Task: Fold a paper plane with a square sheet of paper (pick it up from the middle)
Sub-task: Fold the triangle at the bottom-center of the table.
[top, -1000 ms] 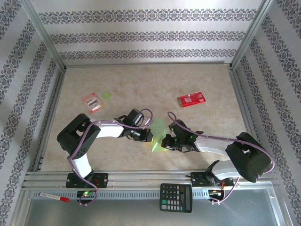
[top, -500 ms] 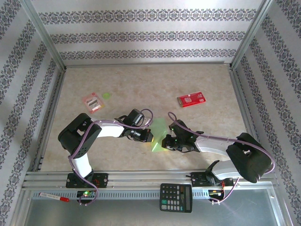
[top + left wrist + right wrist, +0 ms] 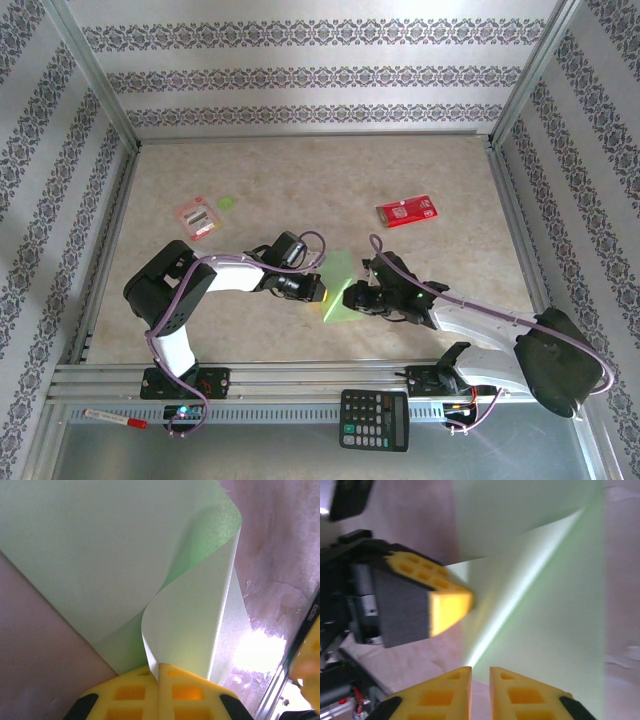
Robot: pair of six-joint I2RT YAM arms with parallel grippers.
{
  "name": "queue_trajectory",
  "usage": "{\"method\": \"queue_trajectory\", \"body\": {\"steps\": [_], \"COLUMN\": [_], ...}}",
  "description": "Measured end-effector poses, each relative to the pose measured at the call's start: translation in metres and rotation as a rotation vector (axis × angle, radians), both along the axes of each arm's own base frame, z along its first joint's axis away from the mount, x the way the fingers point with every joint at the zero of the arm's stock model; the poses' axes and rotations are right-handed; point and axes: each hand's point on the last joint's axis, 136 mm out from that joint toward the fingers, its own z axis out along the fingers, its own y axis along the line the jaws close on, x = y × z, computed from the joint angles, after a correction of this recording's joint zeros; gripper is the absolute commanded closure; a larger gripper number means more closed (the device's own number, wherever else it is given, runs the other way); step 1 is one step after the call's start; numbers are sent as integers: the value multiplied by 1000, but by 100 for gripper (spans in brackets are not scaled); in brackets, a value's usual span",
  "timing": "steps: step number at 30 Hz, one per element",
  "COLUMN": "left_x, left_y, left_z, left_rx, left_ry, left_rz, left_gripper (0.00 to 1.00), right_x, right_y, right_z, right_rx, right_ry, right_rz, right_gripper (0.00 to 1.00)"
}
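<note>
Centrally, low in the overhead view, the left gripper (image 3: 316, 291) is clamped tight on the left edge of the square sheet of paper (image 3: 340, 272), which curls up off the table (image 3: 300, 180). Just right, the right gripper (image 3: 352, 299) sits with fingers slightly parted beside the sheet, gripping nothing.

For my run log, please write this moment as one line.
left gripper: shut on square sheet of paper | right gripper: slightly open, empty
</note>
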Motion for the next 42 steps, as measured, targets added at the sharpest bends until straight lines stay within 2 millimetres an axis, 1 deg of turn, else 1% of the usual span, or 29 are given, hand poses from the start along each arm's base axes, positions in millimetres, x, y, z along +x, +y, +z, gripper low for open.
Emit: {"method": "queue_trajectory", "body": {"steps": [3,6,16,22,34,42], "left_x": [0,0,0,0,2,5], "left_y": [0,0,-1,-1,-1,-2], "left_z": [0,0,0,0,2,5], "left_rx": [0,-1,-2,-2,12,14], "left_ry": [0,2,3,2,9,6], "left_rz": [0,-1,-2,-2,1,3], "left_gripper": [100,100,100,100,99,98], "right_x": [-6,-9,-12,-14,-12,-15], "right_y": [17,27,39,47,46,42], "right_z": [4,2,-29,-35,-40,-44], "right_rx": [37,49,19,18,4,-4], "right_ry": [-9,-7,52,58,56,61], "right_rz": [30,42,46,64,52,51], "right_gripper": [88,89,90,90,91,91]}}
